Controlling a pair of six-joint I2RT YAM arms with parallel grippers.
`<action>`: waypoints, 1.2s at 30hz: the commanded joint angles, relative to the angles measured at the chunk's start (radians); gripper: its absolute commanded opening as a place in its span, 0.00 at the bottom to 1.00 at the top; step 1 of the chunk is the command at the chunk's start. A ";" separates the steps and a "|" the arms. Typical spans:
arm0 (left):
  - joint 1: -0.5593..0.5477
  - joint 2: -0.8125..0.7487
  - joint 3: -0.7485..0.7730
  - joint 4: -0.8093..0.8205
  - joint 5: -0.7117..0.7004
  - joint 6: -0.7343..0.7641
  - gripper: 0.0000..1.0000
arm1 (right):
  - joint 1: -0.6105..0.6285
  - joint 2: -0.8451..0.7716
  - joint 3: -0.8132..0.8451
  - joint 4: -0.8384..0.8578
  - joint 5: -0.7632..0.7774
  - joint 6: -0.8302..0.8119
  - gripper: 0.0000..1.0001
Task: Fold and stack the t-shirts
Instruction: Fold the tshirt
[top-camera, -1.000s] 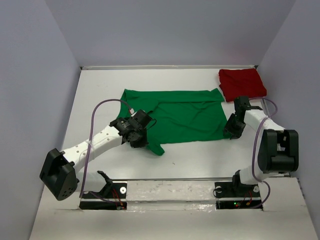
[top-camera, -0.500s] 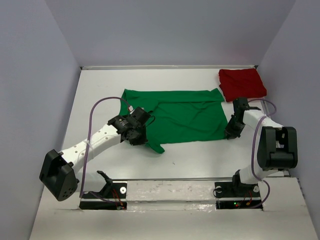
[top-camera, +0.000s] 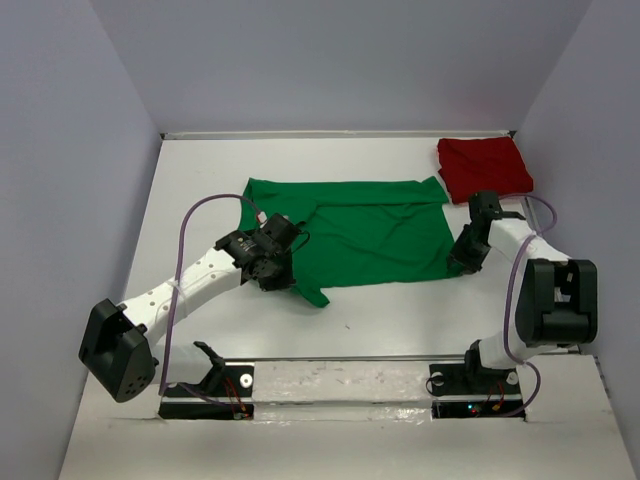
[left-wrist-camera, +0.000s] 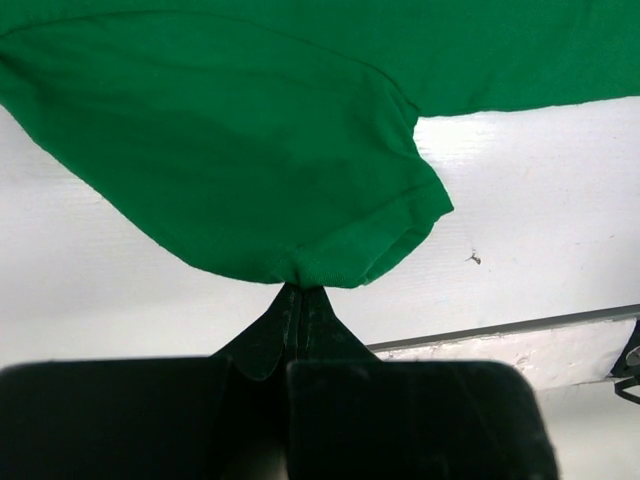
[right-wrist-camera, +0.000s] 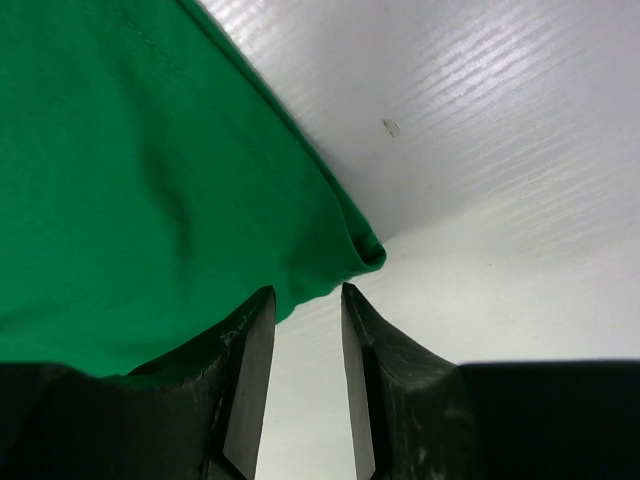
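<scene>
- Green t-shirt (top-camera: 370, 230): lies flat on the table (top-camera: 200, 180), long axis running across from one gripper to the other. A sleeve trails toward the left gripper, and the near hem corner sits at the right gripper.
- Left gripper (left-wrist-camera: 301, 290): fingers pressed together on the hem of that sleeve. The cloth fans out ahead of the tips, and the rest of the shirt lies beyond and to its right.
- Right gripper (right-wrist-camera: 305, 292): jaws a little apart, a narrow gap with bare table showing through it and no cloth caught. The shirt's corner lies just ahead of the tips, slightly toward its right finger, and the cloth edge brushes the left finger's tip.
- Key relation, judged: the right gripper is the nearer arm to the free corner. The corner is in front of the gap, not in it, so a short push forward and down seems needed before closing.
- Red t-shirt (top-camera: 485, 167): folded, well beyond the right gripper at the far right, apart from both grippers.
</scene>
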 joint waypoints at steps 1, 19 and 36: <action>0.002 -0.007 0.022 0.007 0.018 0.024 0.00 | -0.002 -0.013 0.048 -0.013 0.009 -0.006 0.39; 0.006 -0.017 0.039 -0.002 0.025 0.034 0.00 | -0.011 0.065 0.011 0.045 -0.054 0.011 0.24; 0.007 -0.013 0.060 -0.011 -0.003 0.019 0.00 | -0.011 -0.038 0.011 0.044 -0.032 -0.009 0.00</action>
